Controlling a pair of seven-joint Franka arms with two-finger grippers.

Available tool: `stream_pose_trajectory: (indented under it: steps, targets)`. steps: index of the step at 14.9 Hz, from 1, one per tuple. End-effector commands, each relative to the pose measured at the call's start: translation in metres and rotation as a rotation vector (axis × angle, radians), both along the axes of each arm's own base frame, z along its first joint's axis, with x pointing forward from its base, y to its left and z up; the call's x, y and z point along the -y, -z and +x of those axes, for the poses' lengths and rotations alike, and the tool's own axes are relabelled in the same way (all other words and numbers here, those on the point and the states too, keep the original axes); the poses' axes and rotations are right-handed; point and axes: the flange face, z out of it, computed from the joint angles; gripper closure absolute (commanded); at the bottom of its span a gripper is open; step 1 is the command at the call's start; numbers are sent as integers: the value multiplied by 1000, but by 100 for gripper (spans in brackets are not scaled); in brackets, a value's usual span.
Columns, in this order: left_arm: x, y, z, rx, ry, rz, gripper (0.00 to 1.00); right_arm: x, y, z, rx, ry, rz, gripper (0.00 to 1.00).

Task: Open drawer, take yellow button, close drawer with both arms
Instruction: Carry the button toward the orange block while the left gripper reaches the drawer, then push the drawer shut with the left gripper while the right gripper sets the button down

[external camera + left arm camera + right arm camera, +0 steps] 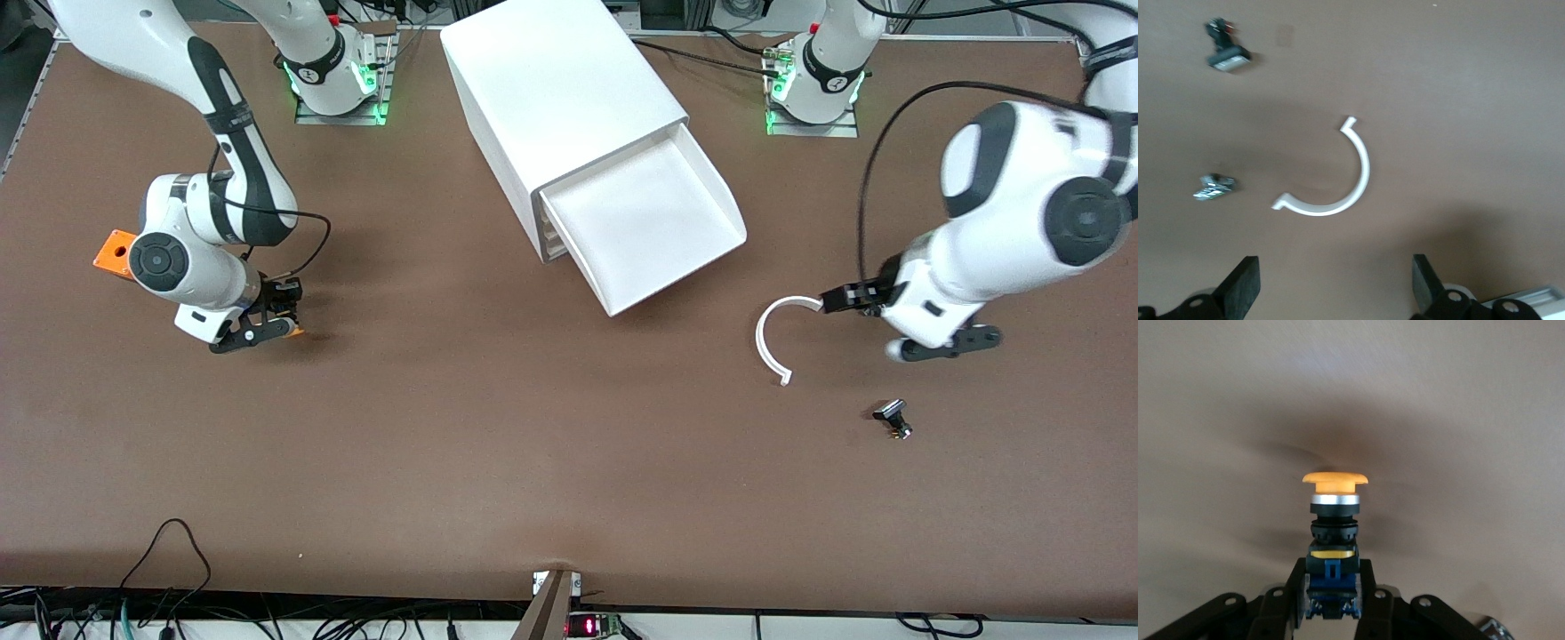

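The drawer (642, 220), the top one of the white cabinet (551, 80), stands pulled out, and its white tray is bare inside. The button (1333, 513) has an orange cap and a black-and-blue body. My right gripper (1333, 590) is shut on the button's blue base. In the front view this gripper (283, 311) hangs low over the table toward the right arm's end, with the orange cap (294, 332) just showing. My left gripper (1333, 265) is open with nothing between its fingers. It hovers (845, 298) over the table toward the left arm's end, beside a white curved piece.
A white curved piece (772, 342) (1338, 193) lies on the table by the left gripper. Small silver-black parts (892, 416) (1228, 57) (1215, 187) lie near it. An orange box with a hole (114, 252) sits partly hidden under the right arm.
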Motion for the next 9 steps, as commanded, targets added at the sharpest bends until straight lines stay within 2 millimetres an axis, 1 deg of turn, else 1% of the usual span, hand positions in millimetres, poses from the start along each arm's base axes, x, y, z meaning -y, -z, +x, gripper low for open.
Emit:
stream_pose_trajectory:
  steps: [1,2,3,4,6,7,8,9]
  targets:
    - [44,24,-17,26,-95,-5,0,32,-2,-2,24,-88,24,72]
    - [59,34,-22,34,-126,-7,0,41,1,1,49,-113,29,72]
    - [76,44,-29,44,-162,-14,0,45,3,3,71,-119,29,71]
    - [89,54,-36,56,-192,-20,0,45,4,4,80,-122,28,62]
    - [112,69,-51,63,-229,-26,0,45,4,4,77,-122,28,13]
    - [124,72,-59,55,-246,-24,0,45,-1,5,76,-112,28,0]
    - [137,73,-66,53,-259,-27,0,45,-5,6,68,-101,28,0]
    - [144,74,-70,47,-276,-26,0,44,-12,6,59,-88,35,0]
